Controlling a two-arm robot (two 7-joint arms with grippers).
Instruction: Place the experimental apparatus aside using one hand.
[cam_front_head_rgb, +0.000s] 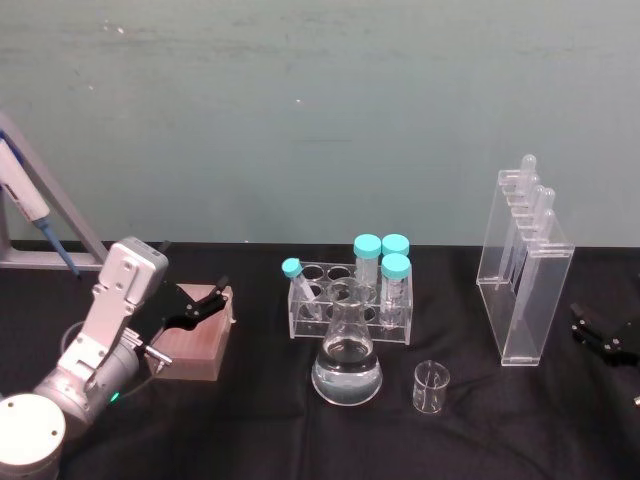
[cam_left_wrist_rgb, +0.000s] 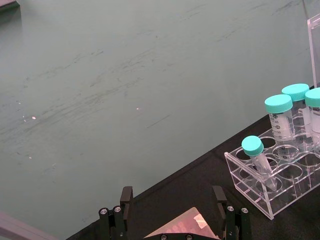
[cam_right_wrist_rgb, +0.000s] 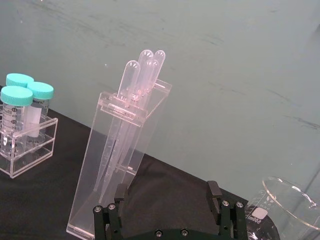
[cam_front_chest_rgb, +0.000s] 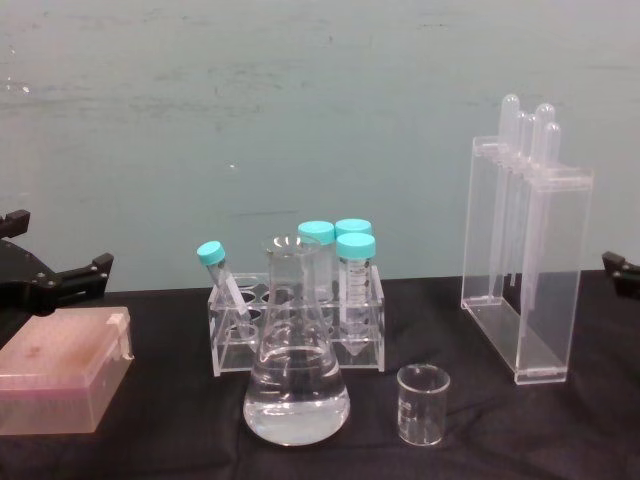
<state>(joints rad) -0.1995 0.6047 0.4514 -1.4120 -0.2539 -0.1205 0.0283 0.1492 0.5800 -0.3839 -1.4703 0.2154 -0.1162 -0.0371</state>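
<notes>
The conical flask with clear liquid stands at the table's front centre, seen from the side as flask. The small glass beaker is just right of it, also beaker. Farther right, the tall acrylic stand holds several pipettes; the right wrist view shows this stand close ahead. My right gripper is open above the table's right edge, to the right of the stand, with nothing between its fingers. My left gripper is open over a pinkish box, far left of the labware.
A clear rack of teal-capped tubes stands right behind the flask. The pinkish box lies at the left under my left gripper. A larger glass beaker sits close beside my right gripper. A blue pipette leans at far left.
</notes>
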